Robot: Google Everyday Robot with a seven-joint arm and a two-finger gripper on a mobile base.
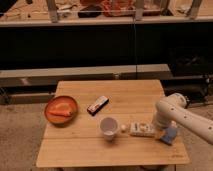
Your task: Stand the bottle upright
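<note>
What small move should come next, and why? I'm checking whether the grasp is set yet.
Probably lower the pincer a little onto the bottle and close on it. The bottle lies on its side on the table, cap toward the white cup, and the pincer sits right at its far end, so a firm hold comes before any tipping upright.

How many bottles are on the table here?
1. The bottle lies on its side near the table's right front, right of the white cup. The gripper is at its right end.
</note>
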